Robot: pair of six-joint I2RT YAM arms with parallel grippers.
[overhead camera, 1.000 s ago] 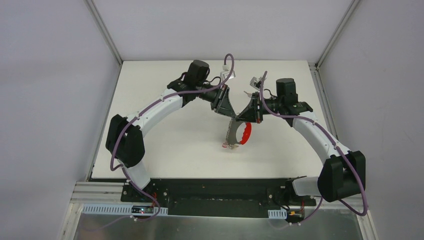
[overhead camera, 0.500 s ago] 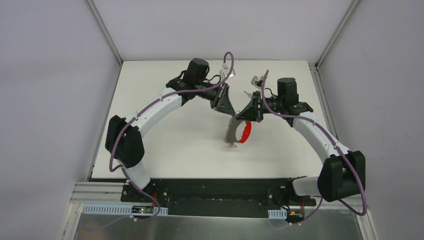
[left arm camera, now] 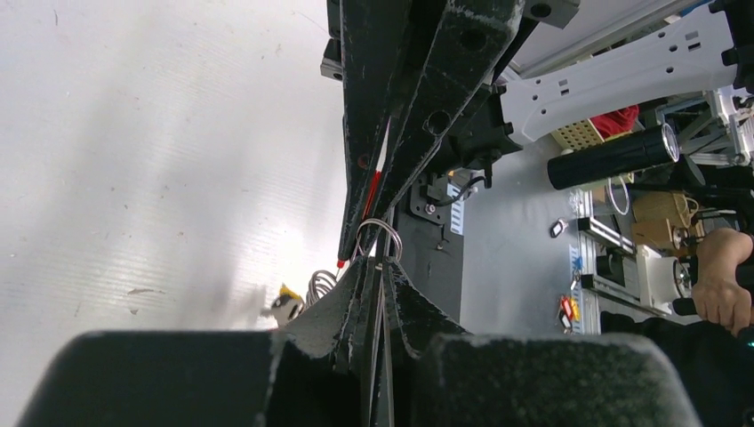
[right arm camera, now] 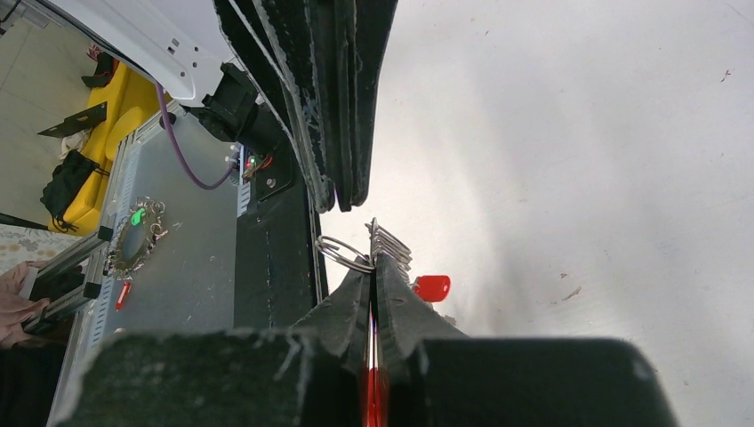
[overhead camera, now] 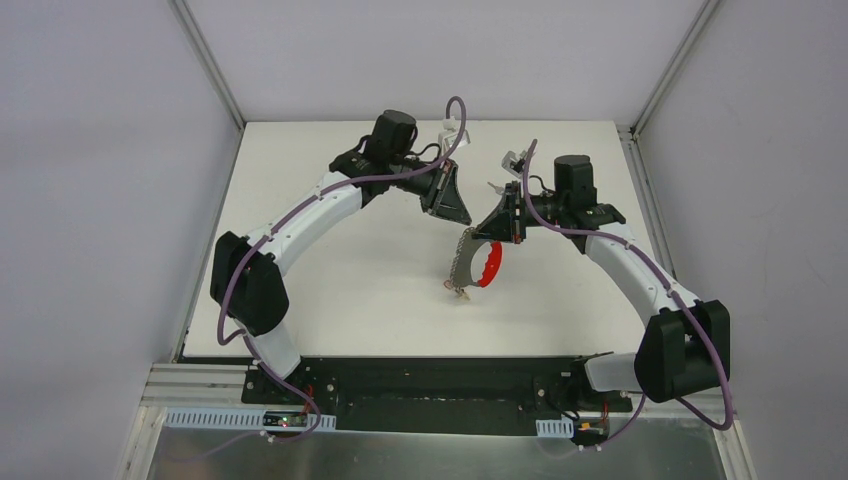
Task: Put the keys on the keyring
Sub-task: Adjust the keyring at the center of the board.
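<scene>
The keyring [overhead camera: 487, 266] hangs on edge above the white table [overhead camera: 340, 280]. The right gripper [overhead camera: 484, 237] pinches it at the top, jaws pressed tight on the loop's grey half. In the right wrist view the red half runs as a thin bright strip straight between the two black fingers. From above, the grey half [overhead camera: 462, 257] is on the side of the keyring toward the left arm, and the red half is on the side toward the right arm.

A row of metal clips [right arm camera: 389, 240] stands out from the keyring just past the right fingertips. A small wire split ring [right arm camera: 341, 253] lies against those clips, on the side toward the left gripper [overhead camera: 462, 217].

The keys [overhead camera: 458, 290] dangle in a small cluster at the keyring's lowest point, close over the table; whether they touch it cannot be told. A red tag [right arm camera: 431, 287] shows just beside the clips in the right wrist view. A yellow tag [left arm camera: 284, 307] shows below the keyring in the left wrist view.

The left gripper hovers near the top of the keyring on its grey side, with its tips aimed at the loop. The overhead view shows a narrow gap between the gripper and the keyring. Its jaws are drawn almost together, with only a dark slit between them. Whether something thin is caught in that slit cannot be told.
</scene>
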